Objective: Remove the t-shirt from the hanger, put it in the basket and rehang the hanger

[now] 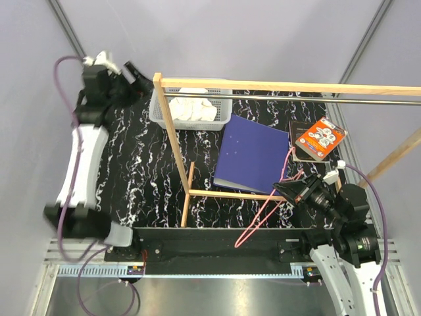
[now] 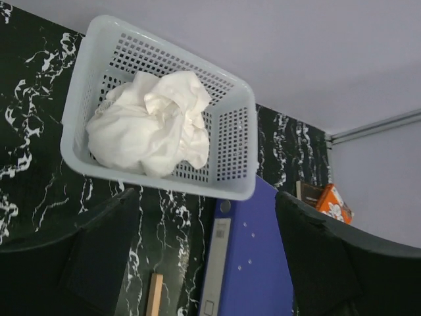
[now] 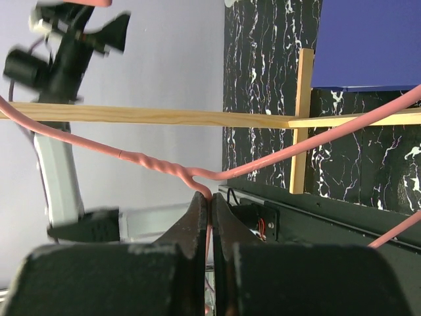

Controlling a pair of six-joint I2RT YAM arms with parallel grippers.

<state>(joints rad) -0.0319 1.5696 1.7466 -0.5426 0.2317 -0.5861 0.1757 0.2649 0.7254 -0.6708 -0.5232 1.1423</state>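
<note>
right claw [image 3: 209, 212]: clamped on the hanger [image 3: 152, 164] just by its twisted neck
hanger: bare, tilted over the bench [image 1: 138, 178], near right
left claw [image 2: 207, 196]: spread wide, above the basket [image 2: 237, 135]
t-shirt [image 2: 148, 125]: crumpled in the basket, far left

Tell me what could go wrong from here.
The right tool pinches the thin pink-red wire hanger only near its twisted neck, so it may swivel or slip. The hanger passes close by the wooden frame bar; moving it could snag. The left tool stands open facing the white plastic basket holding the crumpled white t-shirt; advancing might knock the rim.
</note>
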